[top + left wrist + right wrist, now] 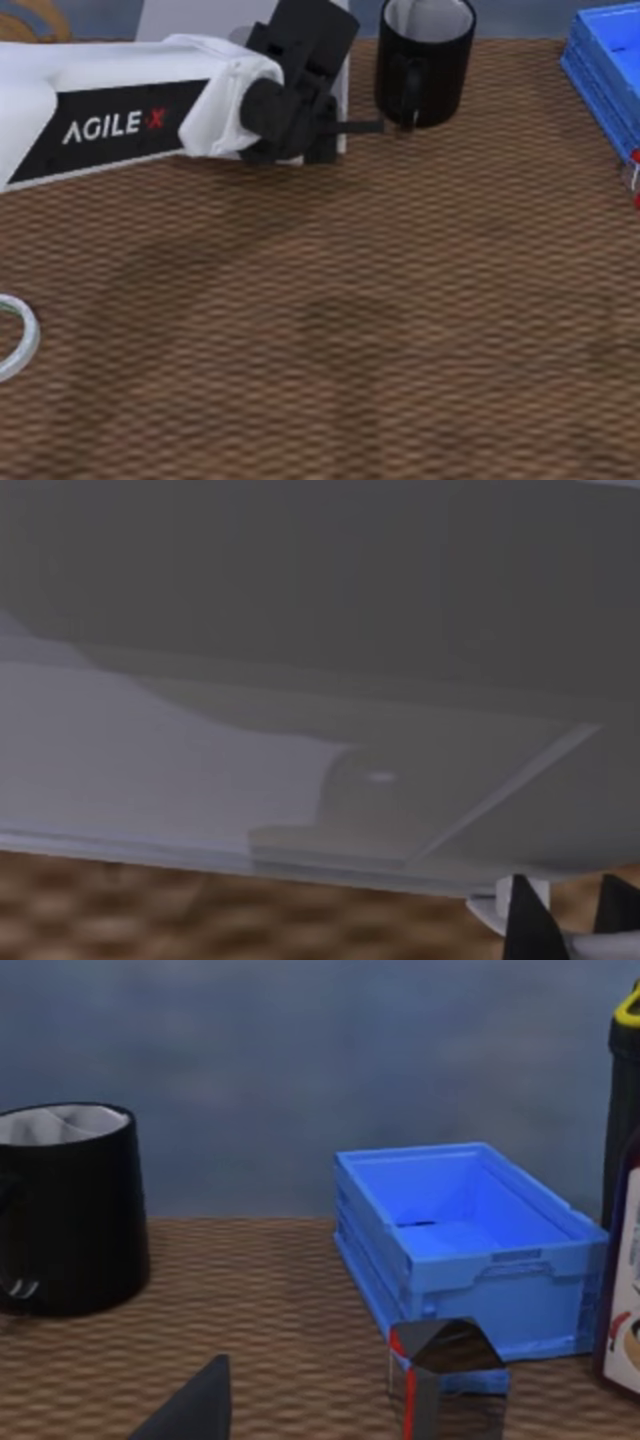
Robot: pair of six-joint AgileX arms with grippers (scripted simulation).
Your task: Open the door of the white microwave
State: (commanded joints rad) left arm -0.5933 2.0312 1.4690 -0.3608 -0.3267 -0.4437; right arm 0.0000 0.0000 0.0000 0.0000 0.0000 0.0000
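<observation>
While the left pincer sits against the microwave front at the worktop's far edge, its door fills the wrist view; finger spread can't be told. Right arm unseen.

The worktop is covered in a rough, woven brown texture. A glossy black finish is seen on the mug, with a pale matt lining. Beside the mug, the door is shown as smooth translucent grey. The crate looks like smooth blue plastic.
</observation>
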